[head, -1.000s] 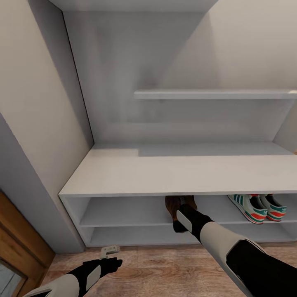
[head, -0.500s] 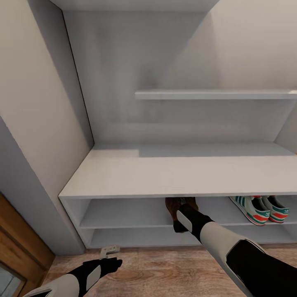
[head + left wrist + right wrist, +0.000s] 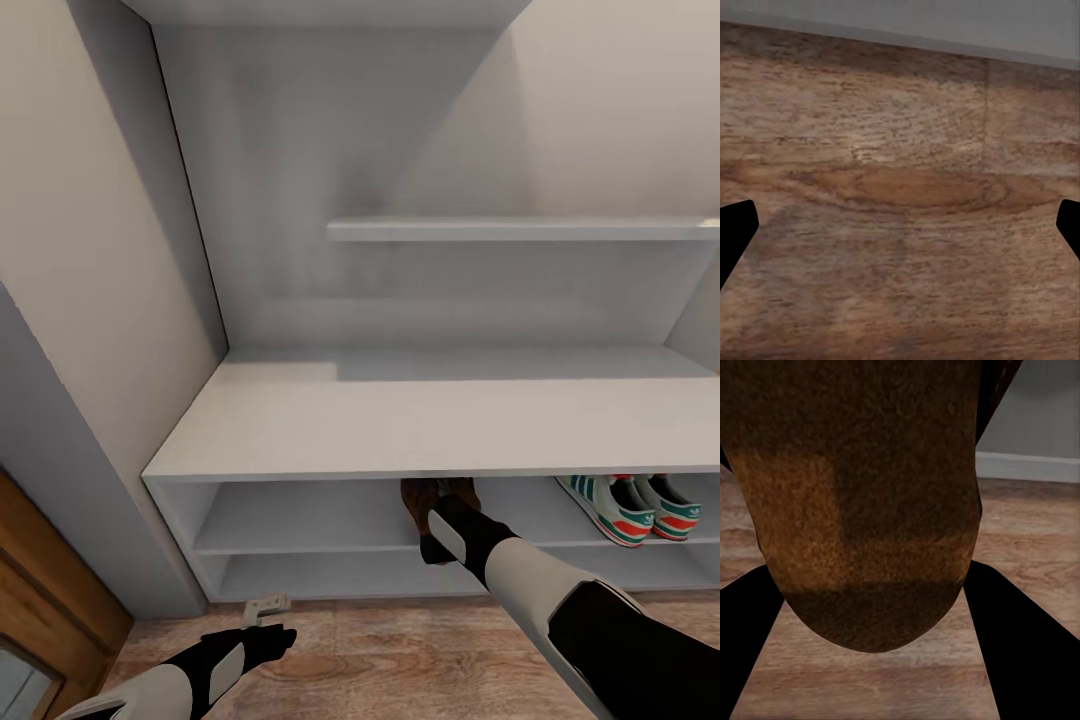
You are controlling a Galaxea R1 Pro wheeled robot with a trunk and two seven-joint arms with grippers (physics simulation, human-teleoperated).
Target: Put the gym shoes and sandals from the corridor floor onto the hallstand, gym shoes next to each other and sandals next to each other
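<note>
Two gym shoes (image 3: pixel 632 505) sit at the hallstand (image 3: pixel 420 420) upper shelf's right end, while the right gripper (image 3: pixel 432 538) clamps a dark, stiff sandal (image 3: pixel 862 502) at that shelf's front edge; left gripper (image 3: pixel 900 225) hangs open.

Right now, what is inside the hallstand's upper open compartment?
Inside the hallstand: two gym shoes side by side at the right, and a brown sandal mid-shelf at the right gripper. The bench top covers anything deeper in.
</note>
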